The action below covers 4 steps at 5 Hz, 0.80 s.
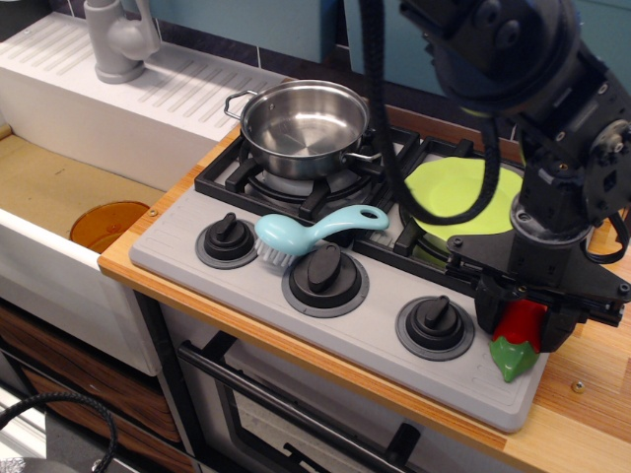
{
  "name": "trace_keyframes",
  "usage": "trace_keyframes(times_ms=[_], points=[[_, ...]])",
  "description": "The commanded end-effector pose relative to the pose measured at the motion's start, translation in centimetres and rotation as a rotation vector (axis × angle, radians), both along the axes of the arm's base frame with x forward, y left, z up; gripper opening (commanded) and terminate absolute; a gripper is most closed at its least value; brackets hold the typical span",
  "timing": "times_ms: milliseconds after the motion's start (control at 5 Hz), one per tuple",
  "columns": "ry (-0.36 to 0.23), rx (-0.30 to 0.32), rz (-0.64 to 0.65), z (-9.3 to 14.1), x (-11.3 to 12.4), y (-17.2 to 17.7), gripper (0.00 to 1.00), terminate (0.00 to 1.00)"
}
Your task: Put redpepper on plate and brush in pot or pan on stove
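Observation:
The red pepper (520, 333) lies at the stove's front right corner, green stem toward the front. My gripper (521, 325) is down over it, its black fingers close on either side of the red body; it looks shut on the pepper. The lime-green plate (455, 192) sits on the right burner, partly hidden by my arm. The light blue brush (311, 233) lies across the stove between the knobs and the left burner. The steel pot (304, 123) stands empty on the left burner of the grey stove (365, 315).
Three black knobs (325, 271) line the stove front. A white sink with a grey faucet (118, 37) lies to the left, an orange disc (108, 225) in its basin. The wooden counter edge (582, 394) runs along the right.

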<state>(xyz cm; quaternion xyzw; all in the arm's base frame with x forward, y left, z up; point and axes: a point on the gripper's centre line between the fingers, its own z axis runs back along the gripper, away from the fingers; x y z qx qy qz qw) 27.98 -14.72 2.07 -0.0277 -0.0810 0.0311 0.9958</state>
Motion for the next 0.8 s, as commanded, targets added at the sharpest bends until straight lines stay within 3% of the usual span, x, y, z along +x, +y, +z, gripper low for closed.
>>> trace_keyframes(times_ms=[0,200,400,600], points=[[0.041,0.005,0.001,6.1,1.0,0.2,0.0,0.0],[0.068,0.006,-0.012,8.3,1.6,0.4,0.0,0.0],[0.073,0.035,-0.024,9.8,3.8,1.6,0.0,0.0],[0.056,0.05,-0.057,9.3,6.3,3.4,0.0,0.0]])
